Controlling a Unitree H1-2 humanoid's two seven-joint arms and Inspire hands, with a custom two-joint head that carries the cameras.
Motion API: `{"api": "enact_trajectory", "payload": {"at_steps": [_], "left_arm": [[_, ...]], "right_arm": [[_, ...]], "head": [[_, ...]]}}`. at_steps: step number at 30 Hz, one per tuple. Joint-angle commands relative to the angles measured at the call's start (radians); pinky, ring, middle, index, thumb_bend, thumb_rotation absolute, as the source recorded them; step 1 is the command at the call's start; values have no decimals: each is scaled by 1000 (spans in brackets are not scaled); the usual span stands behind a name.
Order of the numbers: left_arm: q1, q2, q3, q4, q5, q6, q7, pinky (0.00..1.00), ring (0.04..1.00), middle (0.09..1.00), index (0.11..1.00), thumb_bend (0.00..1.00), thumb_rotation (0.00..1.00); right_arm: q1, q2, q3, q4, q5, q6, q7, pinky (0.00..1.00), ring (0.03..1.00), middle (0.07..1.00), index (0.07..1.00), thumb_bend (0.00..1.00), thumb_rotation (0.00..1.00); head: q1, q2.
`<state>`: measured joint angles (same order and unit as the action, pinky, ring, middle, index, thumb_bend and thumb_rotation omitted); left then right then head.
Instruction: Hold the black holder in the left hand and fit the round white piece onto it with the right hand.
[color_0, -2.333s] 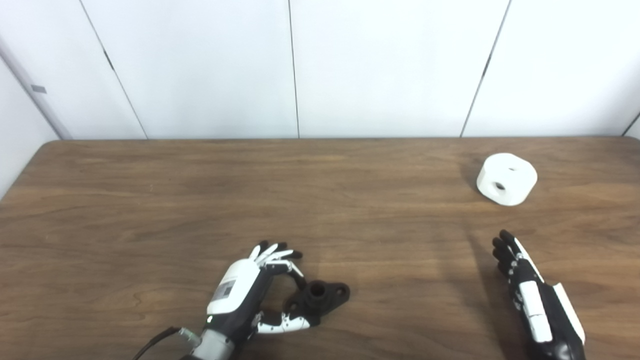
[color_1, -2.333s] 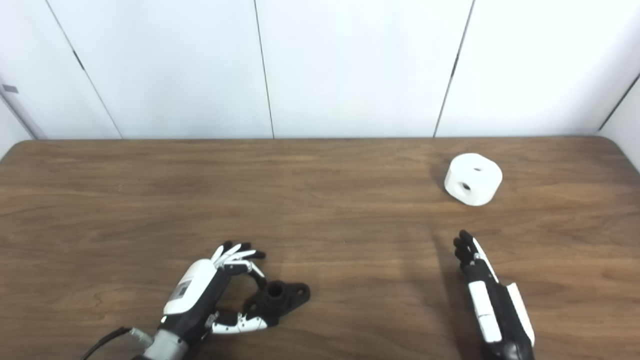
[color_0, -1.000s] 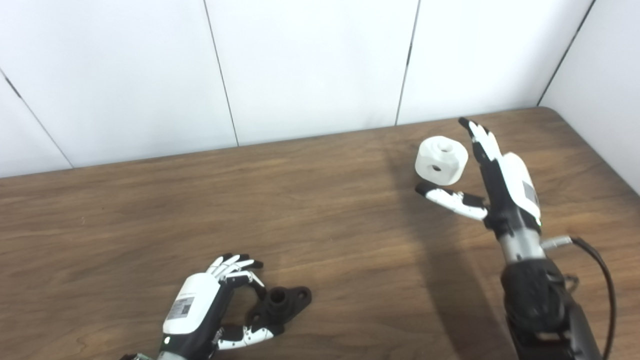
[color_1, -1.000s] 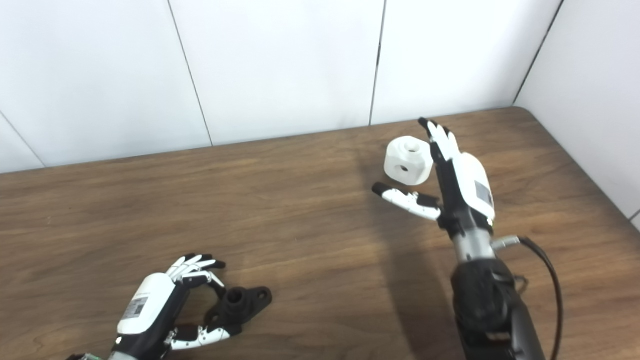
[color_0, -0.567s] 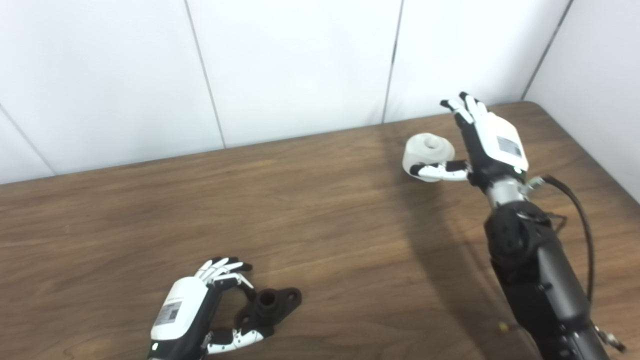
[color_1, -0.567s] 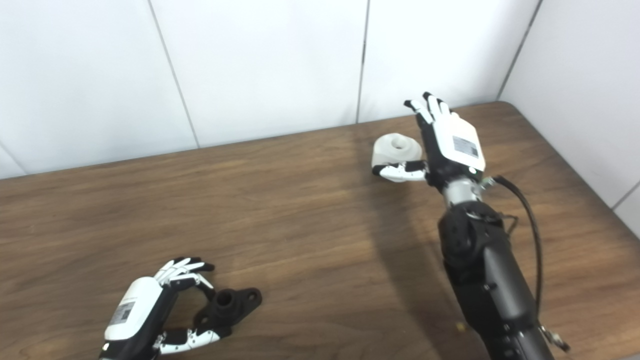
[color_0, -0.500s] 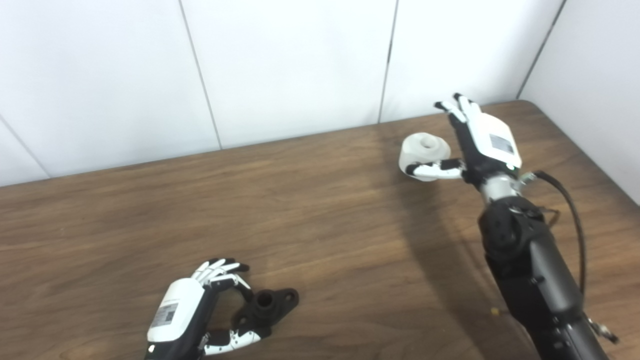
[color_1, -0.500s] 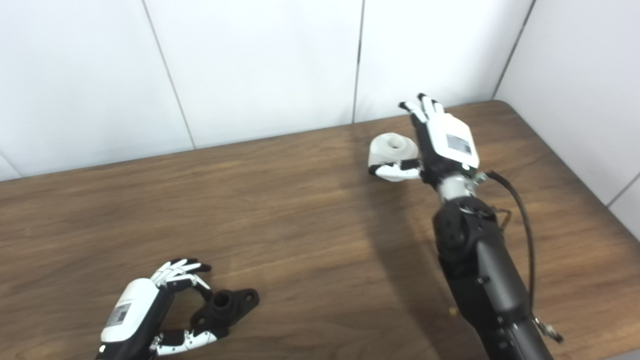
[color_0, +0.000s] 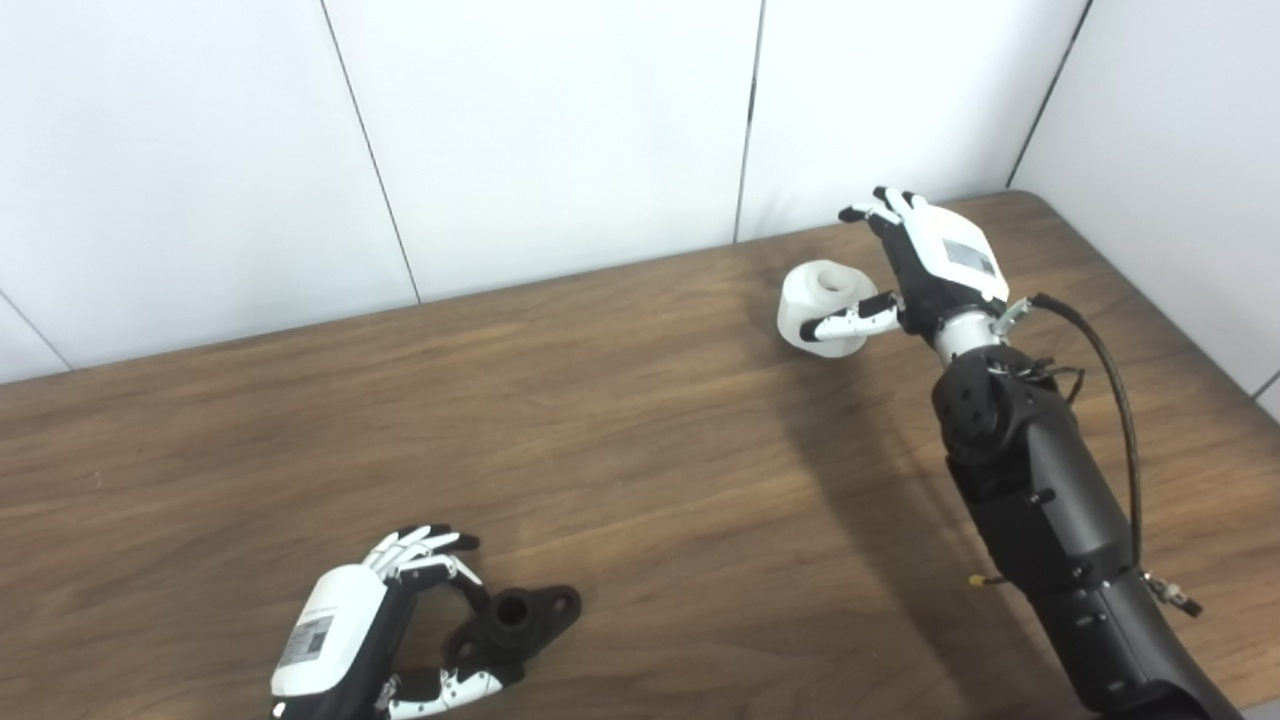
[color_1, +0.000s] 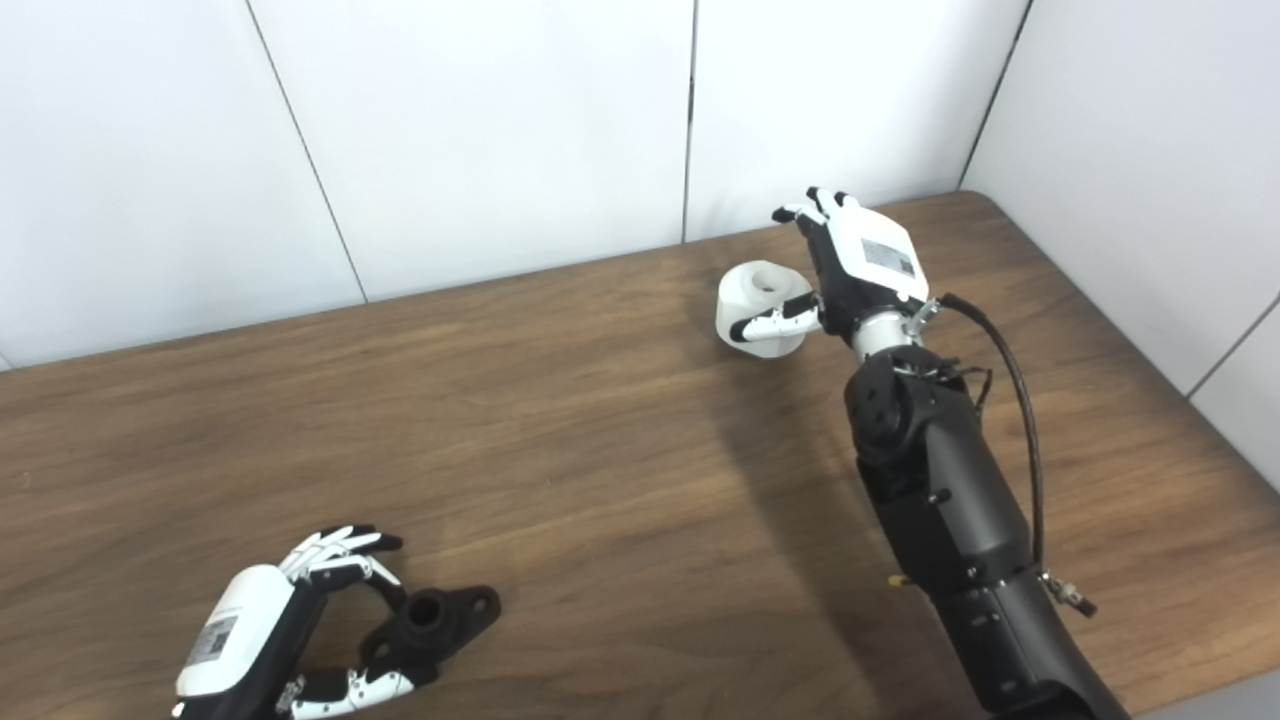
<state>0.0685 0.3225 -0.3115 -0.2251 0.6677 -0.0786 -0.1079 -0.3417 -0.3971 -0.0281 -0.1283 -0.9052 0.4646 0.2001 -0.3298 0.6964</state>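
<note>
Reaching across the far right of the brown wooden table (color_0: 620, 420), the right hand (color_0: 925, 265) has gone from lying flat near the front edge to being held open beside the round white plastic piece (color_0: 822, 308). Its thumb now lies across the near side of the piece and its fingers are bent above and to the right of it, much as they were a moment ago. The hand is still open, not yet gripping, and the piece seems to rest on the table, not yet lifted (the camera has also swung right and tilted, so most of the apparent shift in the scene is the head's, not the objects').

At the near left, the left hand (color_1: 265, 630) has kept its pose: fingers arched over and thumb tucked under the black flanged holder with a short round socket (color_1: 430, 618), which sits on the wood. Whether it truly clamps the holder or only cages it, I cannot tell.

For the task, this means both parts are now within the hands' reach, but well apart. Lifting the piece and carrying it over to the holder's socket is likely next.
</note>
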Motion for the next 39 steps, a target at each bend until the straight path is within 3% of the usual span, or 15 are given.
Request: {"api": "enact_trajectory", "payload": {"at_steps": [1, 7, 14, 22, 30, 39], "left_arm": [[40, 14, -10, 13, 5, 46, -58, 895, 880, 807, 485, 520, 45], [40, 12, -3, 12, 0, 42, -55, 897, 880, 806, 485, 520, 45], [44, 17, 4, 7, -6, 33, -57, 897, 883, 808, 485, 519, 44], [40, 17, 9, 8, -8, 41, -63, 893, 881, 807, 485, 519, 44], [36, 12, 4, 24, 2, 28, -53, 891, 880, 803, 485, 520, 44], [37, 9, 2, 44, 3, 24, -47, 897, 887, 811, 485, 519, 44]], "right_arm": [[-62, -19, -16, -12, -22, 5, -1, 901, 992, 953, 811, 775, 305], [-106, 4, -43, 29, -65, 5, 58, 926, 992, 953, 800, 783, 288], [-134, 26, -60, 60, -93, 5, 102, 876, 980, 943, 785, 779, 266], [-172, 25, -85, 145, -71, 5, 109, 910, 978, 936, 764, 788, 228], [-178, 8, -90, 170, -69, 5, 138, 860, 968, 928, 754, 798, 268], [-174, 2, -88, 209, -46, 5, 95, 840, 967, 933, 748, 788, 254]], "head": [[-4, 1], [-8, 14], [-26, 29], [-19, 18], [7, 20], [28, -7]]}}
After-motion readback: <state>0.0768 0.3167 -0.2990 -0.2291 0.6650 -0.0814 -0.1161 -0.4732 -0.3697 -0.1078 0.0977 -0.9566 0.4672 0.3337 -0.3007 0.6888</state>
